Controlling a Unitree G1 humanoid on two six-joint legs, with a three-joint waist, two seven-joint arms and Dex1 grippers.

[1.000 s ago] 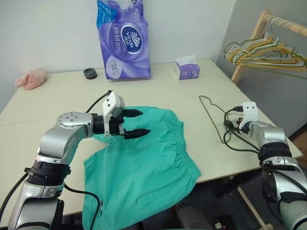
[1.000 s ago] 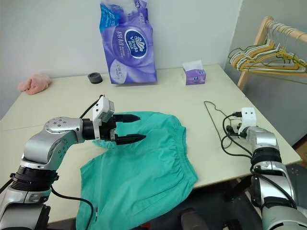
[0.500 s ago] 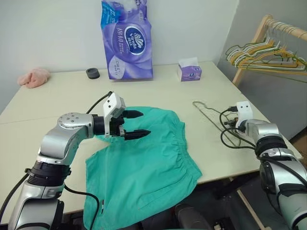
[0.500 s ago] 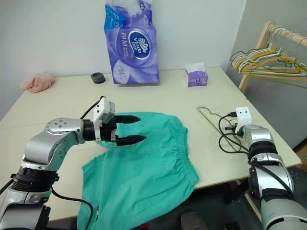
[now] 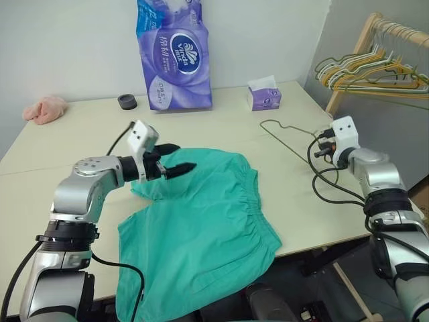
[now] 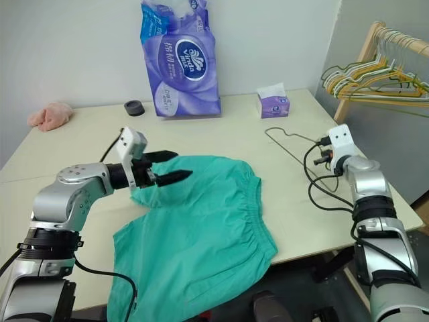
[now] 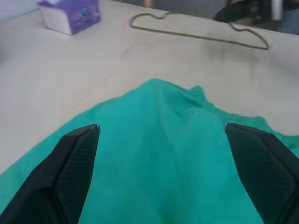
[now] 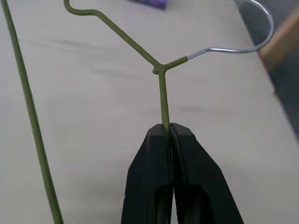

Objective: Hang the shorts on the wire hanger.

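Note:
The teal-green shorts (image 5: 201,221) lie flat on the table, one leg hanging over the front edge. My left gripper (image 5: 184,157) hovers open just above their far left edge, with nothing between its fingers (image 7: 77,158). The wire hanger (image 8: 161,91) is thin olive-green wire with a bare silver hook. It is over the table's right side, and the left wrist view shows it (image 7: 196,35) beyond the shorts. My right gripper (image 8: 168,127) is shut on the wire just below the twisted neck, holding that end above the table.
A purple toilet-paper pack (image 5: 173,57), a black roll (image 5: 126,101) and a purple tissue box (image 5: 263,98) stand along the back. The pink cloth (image 5: 43,109) lies far left. A wooden rack with bunched hangers (image 5: 375,67) stands right of the table. Black cables (image 5: 325,188) loop beside my right arm.
My right gripper closed on the hanger and lifted it off the table, swinging it left. My left gripper drew back towards the left over the shorts' edge, still open.

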